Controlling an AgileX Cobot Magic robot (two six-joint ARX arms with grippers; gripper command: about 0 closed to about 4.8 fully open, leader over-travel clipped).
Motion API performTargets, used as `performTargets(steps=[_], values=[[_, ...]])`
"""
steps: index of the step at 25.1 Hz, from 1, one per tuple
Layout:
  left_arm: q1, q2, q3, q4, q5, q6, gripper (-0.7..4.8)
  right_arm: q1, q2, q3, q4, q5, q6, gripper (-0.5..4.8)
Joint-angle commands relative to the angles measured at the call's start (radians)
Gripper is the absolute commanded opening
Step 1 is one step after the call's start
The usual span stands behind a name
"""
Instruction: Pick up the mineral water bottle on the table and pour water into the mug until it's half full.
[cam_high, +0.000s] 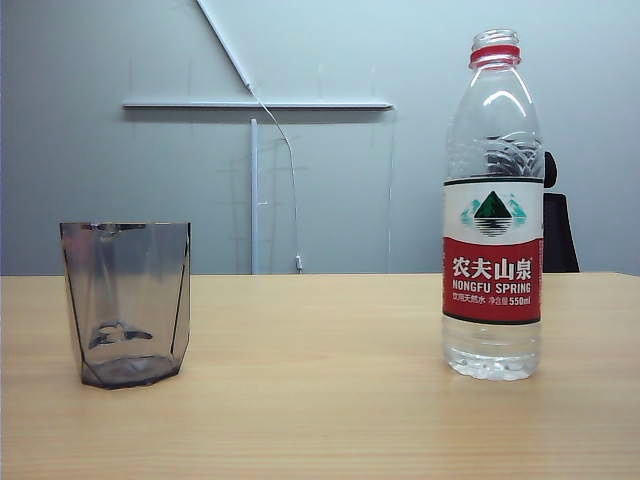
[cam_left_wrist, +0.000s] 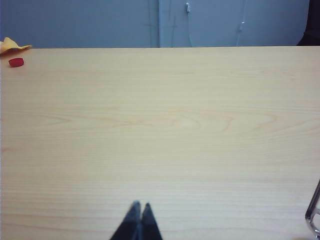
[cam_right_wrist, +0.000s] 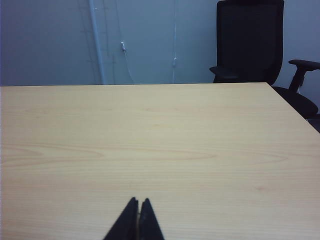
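While both tools sat closed and empty, nothing was started.
Left tool (cam_left_wrist: 138, 206) and right tool (cam_right_wrist: 138, 201) hovered over bare tabletop (cam_high: 320, 400); bottle (cam_high: 493, 200) stood upright on the right, nearer the right arm, well apart from the mug (cam_high: 127, 303).

Left gripper (cam_left_wrist: 141, 205), right gripper (cam_right_wrist: 138, 200): black, tapered, pointed fingers (cam_right_wrist: 131, 220).
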Motion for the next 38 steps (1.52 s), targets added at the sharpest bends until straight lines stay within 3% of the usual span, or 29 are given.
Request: performTargets(steps=[1,10,12,14,17,23,27,29,30,31,32,34,38], values=[[0.000,0.000,0.002,0.010,0.004,-0.003,-0.02,0.000,-0.001,-0.004,0.018,0.000,0.000,0.20],[-0.005,0.000,0.002,0.010,0.004,-0.003,-0.02,0.001,-0.002,-0.004,0.018,-0.002,0.004,0.20],[-0.062,0.000,0.002,0.010,-0.015,-0.003,-0.02,0.001,-0.001,-0.004,0.024,-0.050,0.072,0.21],[-0.181,0.001,0.002,0.010,-0.031,-0.003,-0.02,0.001,-0.001,-0.004,0.048,-0.144,0.192,0.22],[-0.468,0.006,0.002,0.010,-0.030,-0.003,-0.02,0.002,-0.001,0.031,0.023,-0.293,0.308,0.23],[-0.717,0.006,0.002,0.010,-0.024,-0.003,-0.02,0.003,0.005,0.144,-0.169,-0.384,0.306,0.34],[-0.764,0.007,0.002,0.010,0.025,-0.003,-0.02,0.018,0.017,0.194,-0.251,-0.418,0.300,1.16],[-0.764,0.007,0.002,0.010,0.030,-0.003,-0.02,0.042,0.021,0.196,-0.247,-0.414,0.293,2.02],[-0.764,0.007,0.002,0.009,0.029,-0.003,-0.02,0.059,0.023,0.196,-0.249,-0.414,0.283,2.62],[-0.764,0.006,0.002,0.010,0.030,-0.003,-0.02,0.093,0.036,0.196,-0.252,-0.414,0.256,3.57],[-0.764,0.006,0.002,0.010,0.030,-0.003,-0.02,0.121,0.047,0.196,-0.252,-0.414,0.237,3.98],[-0.764,0.006,0.002,0.009,0.030,-0.003,-0.02,0.243,0.104,0.196,-0.249,-0.314,0.158,4.79],[-0.764,0.005,0.002,0.009,0.030,-0.003,-0.02,0.400,0.197,0.183,-0.167,-0.148,0.129,4.79]])
